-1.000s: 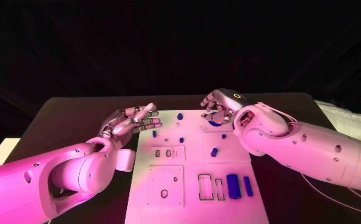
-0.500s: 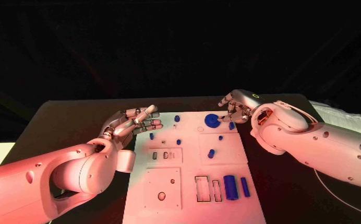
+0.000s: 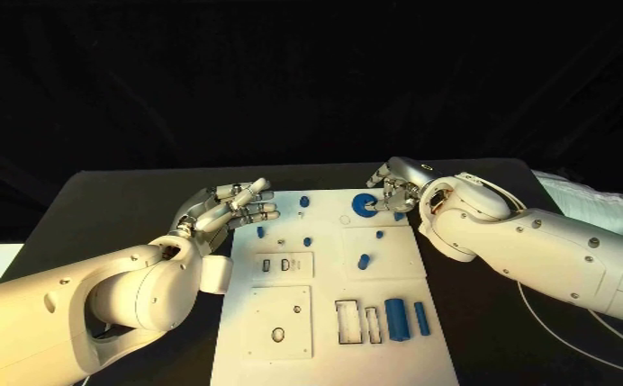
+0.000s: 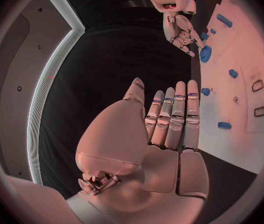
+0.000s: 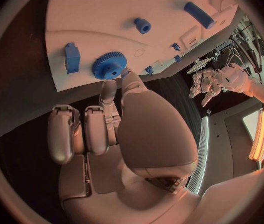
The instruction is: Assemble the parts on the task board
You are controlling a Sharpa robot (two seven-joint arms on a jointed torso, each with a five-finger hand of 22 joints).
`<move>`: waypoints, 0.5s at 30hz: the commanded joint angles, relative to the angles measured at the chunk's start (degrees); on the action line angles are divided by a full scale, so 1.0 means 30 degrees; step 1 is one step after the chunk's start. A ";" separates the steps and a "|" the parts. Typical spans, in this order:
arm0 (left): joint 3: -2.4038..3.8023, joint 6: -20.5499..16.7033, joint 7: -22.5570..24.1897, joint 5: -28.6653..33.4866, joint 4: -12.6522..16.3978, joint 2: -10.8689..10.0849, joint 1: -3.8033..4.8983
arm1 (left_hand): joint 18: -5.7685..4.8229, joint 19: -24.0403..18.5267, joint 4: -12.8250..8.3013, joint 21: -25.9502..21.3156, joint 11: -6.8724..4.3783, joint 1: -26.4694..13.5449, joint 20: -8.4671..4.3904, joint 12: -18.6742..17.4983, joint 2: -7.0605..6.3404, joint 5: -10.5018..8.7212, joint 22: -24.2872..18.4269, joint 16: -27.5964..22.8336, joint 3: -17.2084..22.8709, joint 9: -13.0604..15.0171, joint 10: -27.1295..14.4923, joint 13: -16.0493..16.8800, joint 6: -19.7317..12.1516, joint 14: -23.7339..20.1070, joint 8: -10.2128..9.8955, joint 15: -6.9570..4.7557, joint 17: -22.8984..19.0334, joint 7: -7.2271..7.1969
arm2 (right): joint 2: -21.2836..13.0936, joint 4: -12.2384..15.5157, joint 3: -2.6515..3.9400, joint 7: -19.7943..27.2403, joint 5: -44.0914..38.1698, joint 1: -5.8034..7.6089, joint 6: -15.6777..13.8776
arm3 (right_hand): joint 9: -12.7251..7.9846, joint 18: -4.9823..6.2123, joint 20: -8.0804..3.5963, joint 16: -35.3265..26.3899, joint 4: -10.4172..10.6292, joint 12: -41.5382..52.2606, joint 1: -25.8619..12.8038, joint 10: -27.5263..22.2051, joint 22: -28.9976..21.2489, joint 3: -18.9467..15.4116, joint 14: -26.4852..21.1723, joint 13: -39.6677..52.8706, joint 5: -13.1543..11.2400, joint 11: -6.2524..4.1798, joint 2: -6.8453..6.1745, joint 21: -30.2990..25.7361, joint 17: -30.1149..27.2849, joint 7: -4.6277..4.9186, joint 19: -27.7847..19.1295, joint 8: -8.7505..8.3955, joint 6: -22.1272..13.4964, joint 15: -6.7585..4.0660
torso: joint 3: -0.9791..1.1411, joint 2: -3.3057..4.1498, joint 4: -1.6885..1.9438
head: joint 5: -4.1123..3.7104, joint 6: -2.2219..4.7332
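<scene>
The white task board lies in the middle of the black table. A blue gear lies flat on its far end. My right hand hangs just right of the gear, and its thumb and a fingertip touch the rim while the other fingers curl in. Whether they pinch the gear is unclear. My left hand hovers at the board's left edge, fingers straight and apart, holding nothing. Small blue pegs stand on the board, and a short blue cylinder lies mid-board.
Two longer blue cylinders lie side by side at the board's near right, beside two empty rectangular slots. A small blue block sits close to the gear. Bare black table surrounds the board.
The right hand covered the gear a second ago and has drawn to the right, so the gear now shows at its fingertips. The left hand has kept its place.
</scene>
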 commanded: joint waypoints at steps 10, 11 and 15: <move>0.0017 0.0321 0.0211 0.0049 -0.0042 0.0084 0.0020 | 0.0349 -0.0175 -0.0149 -0.0035 -0.0016 0.0239 -0.0004 -0.0055 -0.0003 -0.0050 -0.0023 -0.0095 0.0061 -0.0022 -0.0022 -0.0016 0.0052 -0.0145 -0.0097 -0.0019 -0.0007 0.0148 | 0.0669 -0.0679 -0.0072 -0.0017 0.0228 -0.0101 0.0647 | 0.0070 -0.0314 -0.0010 0.0294 0.0060 0.1050 0.0296 0.0316 0.0443 0.0048 0.1069 0.1264 0.0091 -0.0028 0.0311 0.0194 0.0344 -0.0062 0.0190 0.0197 0.0345 0.0010 | 0.0000 0.0010 -0.0007 | 0.0094 -0.0255; 0.0017 0.0312 0.0212 0.0049 -0.0056 0.0086 0.0020 | 0.0349 -0.0175 -0.0149 -0.0035 -0.0016 0.0239 -0.0004 -0.0055 -0.0003 -0.0050 -0.0023 -0.0095 0.0061 -0.0022 -0.0022 -0.0016 0.0052 -0.0145 -0.0097 -0.0019 -0.0007 0.0148 | 0.0695 -0.0706 -0.0075 -0.0036 0.0214 -0.0106 0.0659 | 0.0078 -0.0315 -0.0011 0.0301 0.0054 0.1072 0.0307 0.0297 0.0454 0.0055 0.1066 0.1305 0.0099 -0.0035 0.0337 0.0201 0.0353 -0.0067 0.0191 0.0212 0.0387 0.0007 | 0.0003 0.0008 -0.0011 | 0.0096 -0.0268; 0.0017 0.0309 0.0226 0.0049 -0.0085 0.0092 0.0020 | 0.0349 -0.0175 -0.0149 -0.0035 -0.0016 0.0239 -0.0004 -0.0055 -0.0003 -0.0050 -0.0023 -0.0095 0.0061 -0.0022 -0.0022 -0.0016 0.0052 -0.0145 -0.0097 -0.0019 -0.0007 0.0148 | 0.0787 -0.0774 -0.0084 -0.0122 -0.0048 -0.0125 0.0720 | 0.0100 -0.0312 -0.0013 0.0310 0.0046 0.1094 0.0319 0.0237 0.0451 0.0063 0.1059 0.1377 0.0119 -0.0046 0.0385 0.0204 0.0365 -0.0090 0.0177 0.0257 0.0507 -0.0002 | 0.0007 0.0001 -0.0027 | 0.0071 -0.0363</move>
